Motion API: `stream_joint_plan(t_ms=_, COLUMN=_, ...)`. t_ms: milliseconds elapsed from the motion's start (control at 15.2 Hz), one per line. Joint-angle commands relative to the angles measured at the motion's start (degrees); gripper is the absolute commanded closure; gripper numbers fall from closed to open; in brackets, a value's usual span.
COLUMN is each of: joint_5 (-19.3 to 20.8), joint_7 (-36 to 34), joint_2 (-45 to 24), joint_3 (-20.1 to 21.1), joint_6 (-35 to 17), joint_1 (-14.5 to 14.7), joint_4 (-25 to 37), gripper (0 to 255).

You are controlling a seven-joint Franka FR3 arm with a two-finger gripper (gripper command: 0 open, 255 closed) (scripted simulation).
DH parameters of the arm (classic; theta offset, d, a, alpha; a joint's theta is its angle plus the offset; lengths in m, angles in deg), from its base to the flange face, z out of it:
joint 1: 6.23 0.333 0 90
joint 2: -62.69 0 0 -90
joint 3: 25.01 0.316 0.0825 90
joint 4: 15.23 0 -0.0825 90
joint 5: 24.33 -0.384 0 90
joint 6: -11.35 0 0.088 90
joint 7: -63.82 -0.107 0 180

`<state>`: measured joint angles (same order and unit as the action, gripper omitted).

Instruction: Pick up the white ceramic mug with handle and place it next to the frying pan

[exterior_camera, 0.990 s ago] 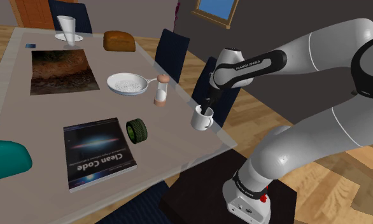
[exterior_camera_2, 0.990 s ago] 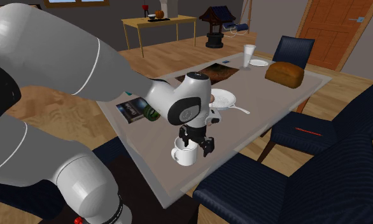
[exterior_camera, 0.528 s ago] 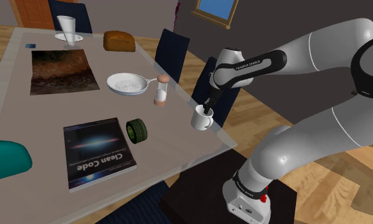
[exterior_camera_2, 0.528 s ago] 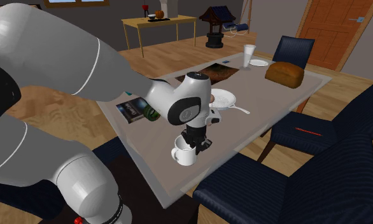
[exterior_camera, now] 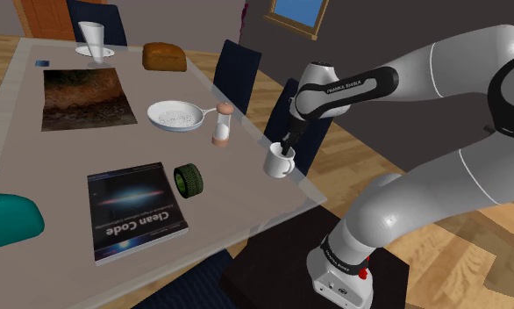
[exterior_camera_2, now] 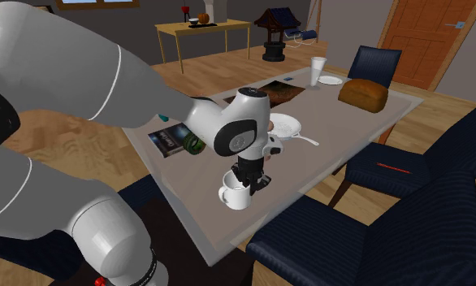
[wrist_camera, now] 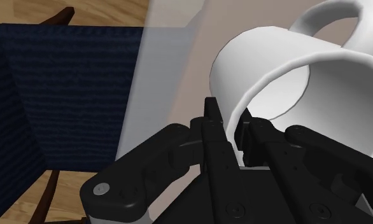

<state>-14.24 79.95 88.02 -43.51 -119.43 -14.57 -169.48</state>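
Frying pan [exterior_camera: 176, 116] sits left of centre in the shoulder view, its handle pointing at a shaker [exterior_camera: 221, 125]. Further right, by the table's [exterior_camera: 115, 151] near corner, the white mug [exterior_camera: 277, 165] is pinched at its rim by the black gripper [exterior_camera: 286, 147], one finger inside and one outside. I can't tell if it's off the surface. I'd lift straight, keep it level, pass above the shaker, and set it on bare table beside the pan.
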Motion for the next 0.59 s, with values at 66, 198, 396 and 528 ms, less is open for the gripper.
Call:
stream_joint_plan(t_ms=66, joint_5=0.0, joint_7=-0.13, joint_2=1.72, joint_3=0.43, joint_6=2.86, joint_1=-0.1, joint_4=1.14, gripper=255)
stream_joint_plan(t_ms=198, joint_5=-0.06, joint_7=-0.19, joint_2=2.69, joint_3=0.71, joint_6=4.74, joint_1=-0.12, joint_4=2.06, gripper=255)
stream_joint_plan(t_ms=396, joint_5=-0.19, joint_7=-0.25, joint_2=3.99, joint_3=1.12, joint_6=7.51, joint_1=-0.14, joint_4=3.53, gripper=255)
stream_joint_plan(t_ms=528, joint_5=-0.29, joint_7=-0.28, joint_2=4.76, joint_3=1.38, joint_6=9.31, joint_1=-0.13, joint_4=4.57, gripper=255)
